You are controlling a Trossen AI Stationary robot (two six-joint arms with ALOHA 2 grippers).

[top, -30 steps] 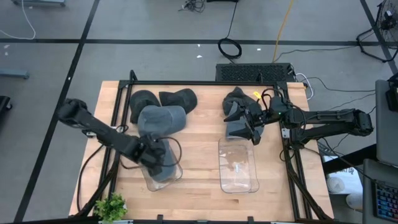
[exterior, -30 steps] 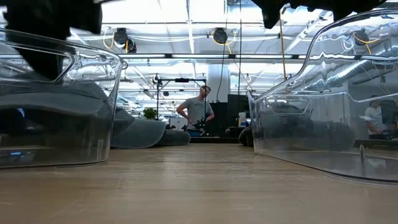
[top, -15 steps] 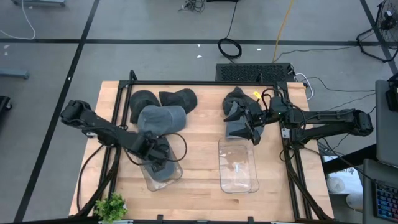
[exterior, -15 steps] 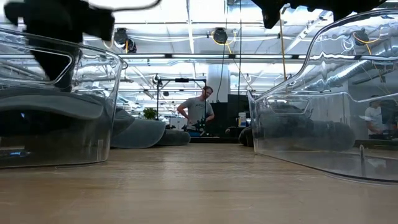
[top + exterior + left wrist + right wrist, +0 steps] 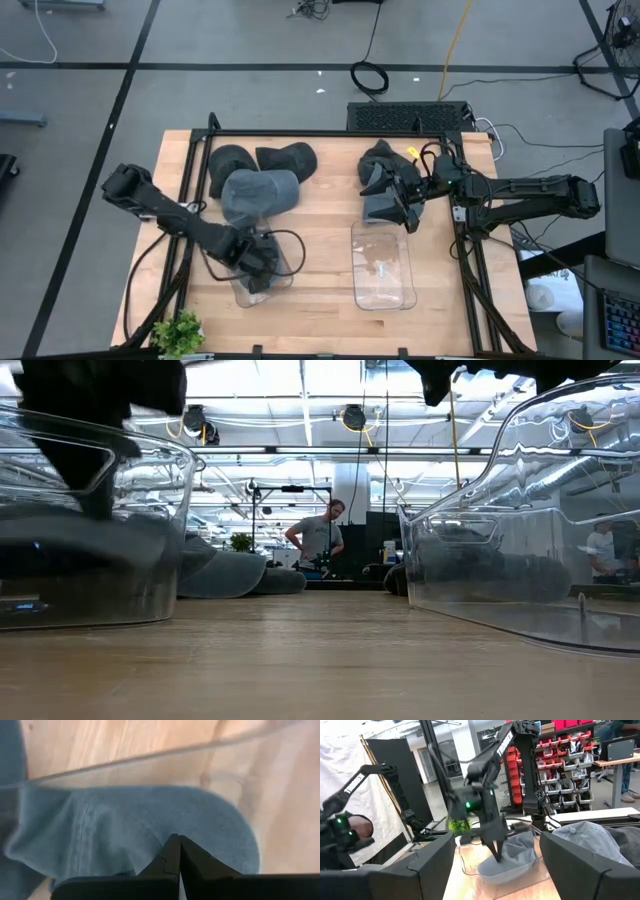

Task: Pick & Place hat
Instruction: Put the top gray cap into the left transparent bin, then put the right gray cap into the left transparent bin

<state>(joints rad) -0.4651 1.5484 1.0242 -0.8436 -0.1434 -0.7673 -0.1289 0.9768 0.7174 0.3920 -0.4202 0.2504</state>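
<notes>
A blue-grey hat [image 5: 150, 820] lies in the clear left bin [image 5: 284, 281], near the table's front. My left gripper [image 5: 258, 270] reaches down into that bin and is shut on the hat. My right gripper [image 5: 398, 197] hovers open and level above the right half of the table, over a dark hat [image 5: 378, 208], with nothing between its fingers. In its wrist view the left arm stands in the bin over the hat [image 5: 520, 847]. My left gripper comes from above, pointing steeply down, and its two shut fingers [image 5: 170, 852] meet on the hat's cloth [image 5: 142, 862], which puckers in a small fold beside the tips. How many layers they have, I cannot tell. The hat rests on the bin's floor.
A second clear bin [image 5: 382, 265] sits right of centre. A large grey hat [image 5: 262, 190] and two darker ones [image 5: 232, 160] [image 5: 288, 158] lie behind the left bin, and another [image 5: 380, 155] lies far right. A small plant [image 5: 180, 330] stands at the front left. People stand beyond the table.
My left gripper has moved toward the table's near edge and a little down, deeper into the left bin, staying shut. The hat has settled lower in the bin.
</notes>
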